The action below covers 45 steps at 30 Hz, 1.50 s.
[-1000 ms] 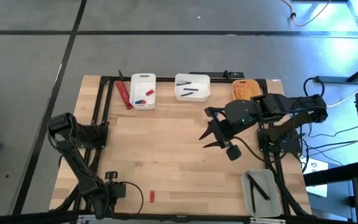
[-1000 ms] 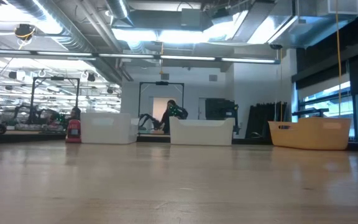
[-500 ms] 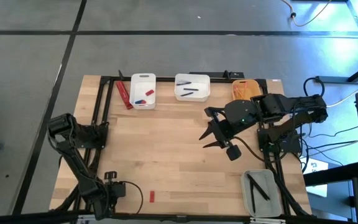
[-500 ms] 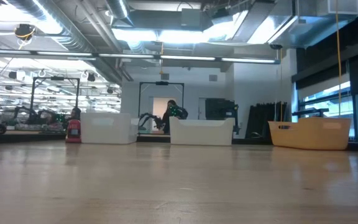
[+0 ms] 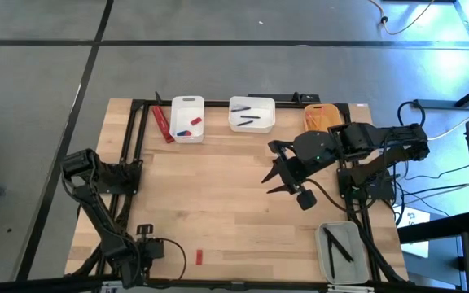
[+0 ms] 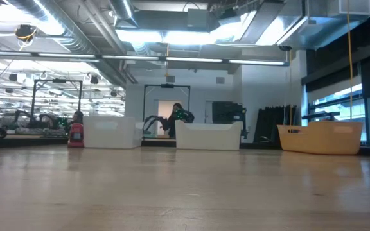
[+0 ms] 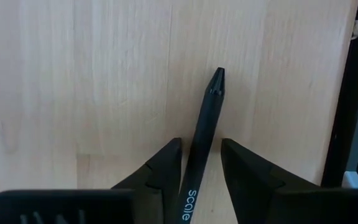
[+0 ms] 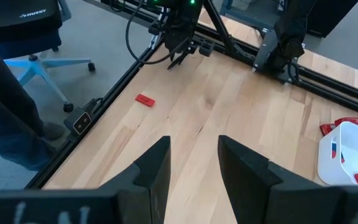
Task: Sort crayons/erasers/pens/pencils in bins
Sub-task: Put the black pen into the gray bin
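A black pen (image 7: 205,124) lies flat on the wooden table near its front left corner. My left gripper (image 7: 201,146) points down over it, open, with one finger on each side of the pen's barrel. In the high view the left gripper (image 5: 147,248) hides the pen. A red eraser (image 5: 199,256) lies just to its right. My right gripper (image 5: 273,175) hangs open and empty above the table's middle right. The bins are a narrow white (image 5: 187,119), a wider white (image 5: 252,114), a yellow-orange (image 5: 320,116) and a grey one (image 5: 342,252). My left gripper straddles the pen's barrel from above, the fingers lying across it. One finger (image 7: 166,168) stands right against the pen's side (image 7: 191,168); I cannot tell whether it touches. A strip of table shows between the pen and the other finger (image 7: 244,171). The pen rests on the table.
A red pack (image 5: 163,124) lies beside the narrow white bin. The black frame rail (image 7: 347,93) runs close to the pen along the table's edge. Bare wood (image 5: 218,195) spreads across the table's middle.
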Available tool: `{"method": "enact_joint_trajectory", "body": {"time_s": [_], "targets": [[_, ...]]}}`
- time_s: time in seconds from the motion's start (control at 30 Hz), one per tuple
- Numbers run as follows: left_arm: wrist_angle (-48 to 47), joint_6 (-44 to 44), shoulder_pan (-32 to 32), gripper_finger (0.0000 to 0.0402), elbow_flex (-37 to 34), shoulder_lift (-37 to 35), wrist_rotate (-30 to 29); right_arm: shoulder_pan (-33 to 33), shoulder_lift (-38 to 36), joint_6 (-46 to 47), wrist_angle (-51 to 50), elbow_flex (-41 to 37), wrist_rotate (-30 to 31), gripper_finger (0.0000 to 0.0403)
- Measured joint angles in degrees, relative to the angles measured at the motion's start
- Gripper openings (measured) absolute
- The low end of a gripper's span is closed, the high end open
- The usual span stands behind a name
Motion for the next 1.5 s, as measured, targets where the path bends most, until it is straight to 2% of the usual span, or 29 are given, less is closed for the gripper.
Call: {"method": "enact_joint_trajectory", "body": {"time_s": [0.6, 1.13, 1.5], "targets": [[-0.36, -0.71, 0.36, 0.0017, -0.09, 0.02, 0.0, 0.0, 0.02, 0.0, -0.01, 0.0, 0.0, 0.0136], [-1.91, -2.36, 2.93, 0.0012, 1.75, 0.26, 0.74, 0.0, 0.02, 0.0, 0.01, 0.0, 0.0, 0.0136], [-4.52, -2.16, 5.41, 0.0012, 5.99, 0.33, -6.65, 0.0, 0.02, 0.0, 0.01, 0.0, 0.0, 0.0136]]}}
